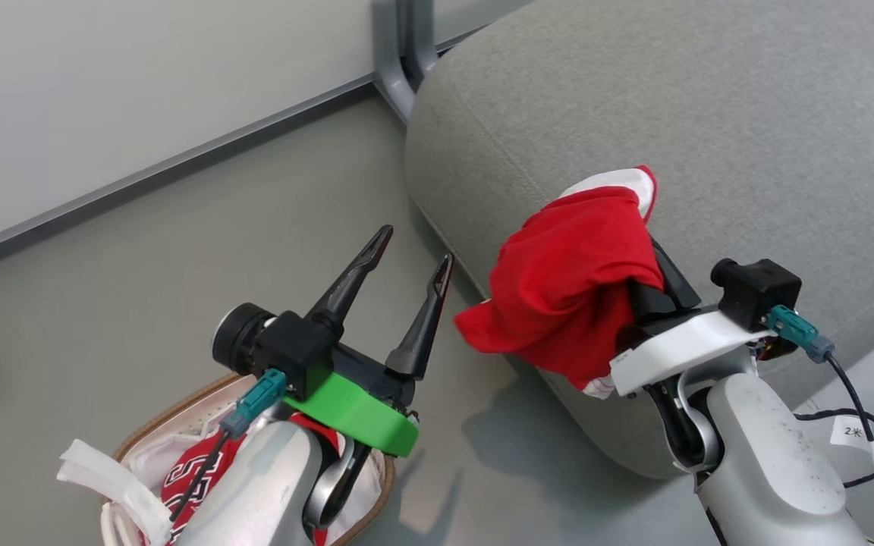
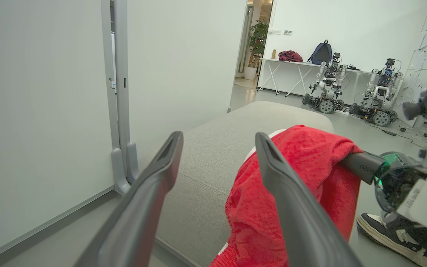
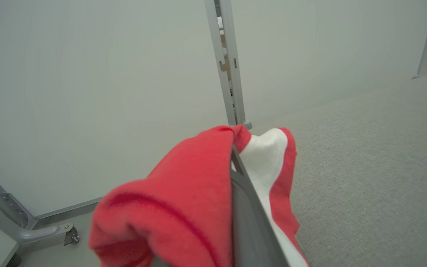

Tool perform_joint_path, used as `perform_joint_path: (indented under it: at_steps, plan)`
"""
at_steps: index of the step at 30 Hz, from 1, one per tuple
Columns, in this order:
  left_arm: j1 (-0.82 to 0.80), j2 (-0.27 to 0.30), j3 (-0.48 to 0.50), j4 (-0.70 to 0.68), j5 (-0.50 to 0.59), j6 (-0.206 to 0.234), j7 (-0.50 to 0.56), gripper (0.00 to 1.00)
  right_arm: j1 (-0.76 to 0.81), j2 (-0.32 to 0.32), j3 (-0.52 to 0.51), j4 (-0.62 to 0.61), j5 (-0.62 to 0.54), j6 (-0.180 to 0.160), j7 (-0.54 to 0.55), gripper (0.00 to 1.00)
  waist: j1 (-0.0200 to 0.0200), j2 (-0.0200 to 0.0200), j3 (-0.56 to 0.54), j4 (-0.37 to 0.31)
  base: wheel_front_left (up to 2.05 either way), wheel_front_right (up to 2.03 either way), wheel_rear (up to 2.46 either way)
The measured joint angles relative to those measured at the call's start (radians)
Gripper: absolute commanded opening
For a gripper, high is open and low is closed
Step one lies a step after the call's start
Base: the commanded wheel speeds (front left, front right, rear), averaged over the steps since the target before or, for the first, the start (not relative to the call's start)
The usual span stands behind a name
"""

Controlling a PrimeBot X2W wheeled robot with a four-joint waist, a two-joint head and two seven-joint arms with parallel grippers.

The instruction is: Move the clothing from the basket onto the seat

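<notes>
A red garment with a white panel (image 1: pixel 573 273) hangs draped over my right gripper (image 1: pixel 638 201), which is shut on it above the front left corner of the grey seat (image 1: pixel 710 114). The same garment (image 3: pixel 198 200) covers the fingers in the right wrist view and shows as red cloth (image 2: pixel 295 185) in the left wrist view. My left gripper (image 1: pixel 414 258) is open and empty, raised above the basket (image 1: pixel 171 425). Inside the basket lies the red jersey with lettering (image 1: pixel 187 478) on the white liner (image 1: pixel 114 478).
A white partition wall (image 1: pixel 141 76) with a grey metal foot (image 1: pixel 399 68) stands behind the seat. Grey floor (image 1: pixel 179 250) spreads left of the seat. In the left wrist view a person's shoe (image 2: pixel 387 230) is on the floor, with other robots (image 2: pixel 328 85) far off.
</notes>
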Motion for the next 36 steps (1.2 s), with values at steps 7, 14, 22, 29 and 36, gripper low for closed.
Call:
perform_joint_path:
  at_steps: [7, 14, 22, 29, 36]
  plan:
    - [-0.007, 0.009, -0.051, 0.021, -0.012, 0.000, 0.000, 1.00, 0.019, -0.002, -0.100, 0.005, -0.068, 0.000, 0.000, 0.00, 0.0000, 0.0001, 0.034, -0.072, 0.00, 0.00, 0.00]
    - [-0.021, 0.050, -0.055, 0.020, -0.011, 0.000, 0.000, 1.00, -0.121, -0.002, -0.208, 0.086, -0.201, 0.000, 0.000, 0.00, 0.0000, 0.0000, 0.103, -0.083, 0.00, 0.00, 0.00]
    - [-0.069, 0.115, -0.084, 0.006, -0.012, 0.000, 0.000, 1.00, -0.377, -0.090, -0.380, 0.221, -0.331, 0.000, 0.000, 0.00, 0.0001, 0.0000, 0.212, -0.050, 0.00, 0.00, 0.00]
    - [-0.118, 0.166, -0.096, -0.012, -0.022, 0.000, 0.000, 1.00, -0.580, -0.171, -0.567, 0.351, -0.454, 0.000, 0.000, 0.00, 0.0002, 0.0000, 0.316, 0.002, 0.00, 0.00, 0.00]
    - [-0.171, 0.196, -0.085, -0.043, -0.027, 0.000, 0.000, 1.00, -0.728, -0.223, -0.764, 0.438, -0.590, 0.000, 0.009, 0.00, 0.0003, 0.0000, 0.423, 0.064, 0.00, 0.00, 0.00]
